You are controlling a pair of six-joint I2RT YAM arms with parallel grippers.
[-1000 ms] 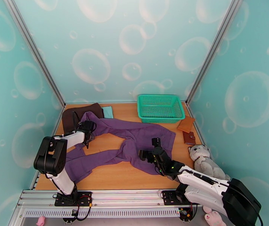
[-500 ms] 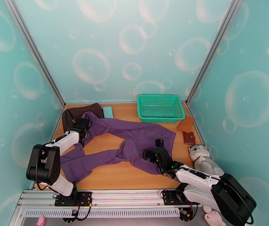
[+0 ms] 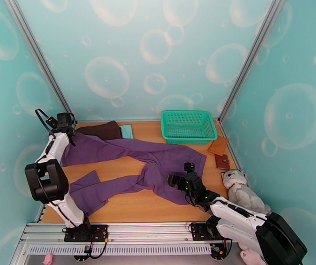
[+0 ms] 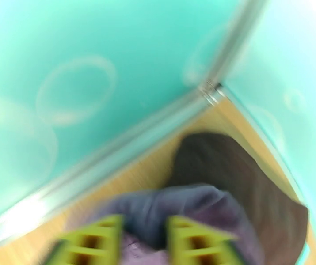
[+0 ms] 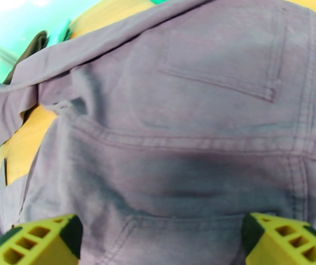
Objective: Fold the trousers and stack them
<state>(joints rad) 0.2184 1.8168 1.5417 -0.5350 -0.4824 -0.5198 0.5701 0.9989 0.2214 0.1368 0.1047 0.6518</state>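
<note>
The purple trousers lie spread over the wooden table, waist to the right and both legs running left. My left gripper is at the far left corner, over the end of the upper leg. In the blurred left wrist view its yellow fingers grip the cloth, with the purple hem between and beyond them. My right gripper hovers open just above the waist. In the right wrist view its fingers sit wide apart over the seat and back pocket.
A dark brown folded cloth and a light teal cloth lie at the back left. A green basket stands at the back right. Two brown wallets and a grey plush toy line the right edge.
My left arm swung from the table's mid-left to the far left corner, pulling the upper leg out straighter, and its jaws are still closed on its end. The right gripper barely moved.
</note>
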